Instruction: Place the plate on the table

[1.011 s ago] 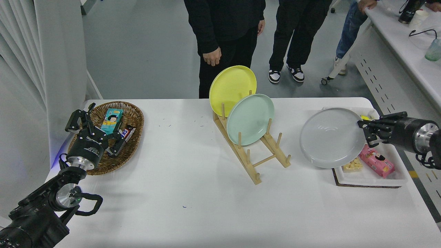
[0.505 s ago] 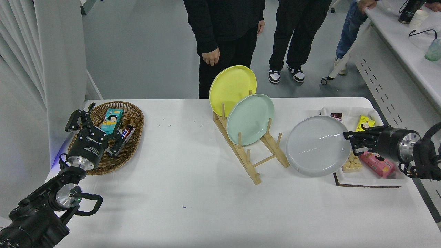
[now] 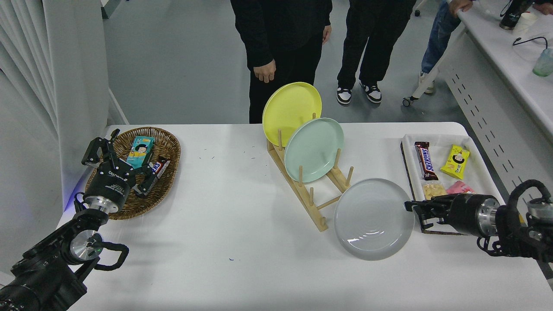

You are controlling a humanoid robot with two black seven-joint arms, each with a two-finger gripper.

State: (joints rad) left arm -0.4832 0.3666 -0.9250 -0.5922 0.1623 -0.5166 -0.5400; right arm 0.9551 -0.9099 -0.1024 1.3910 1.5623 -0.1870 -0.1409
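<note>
Pinching the plate [image 3: 374, 219] by its rim, the right gripper [image 3: 415, 212] has its jaws nearly closed; the plate extends leftward from them over the table [image 3: 242, 242].

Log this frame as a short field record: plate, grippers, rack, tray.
plate: round light grey plate, low over white table, beside wooden rack; contact unclear
right gripper: shut on plate's right rim
left gripper: open, parked over wicker basket
rack: wooden rack holds yellow plate and mint green plate upright
tray: white tray, snacks inside
</note>
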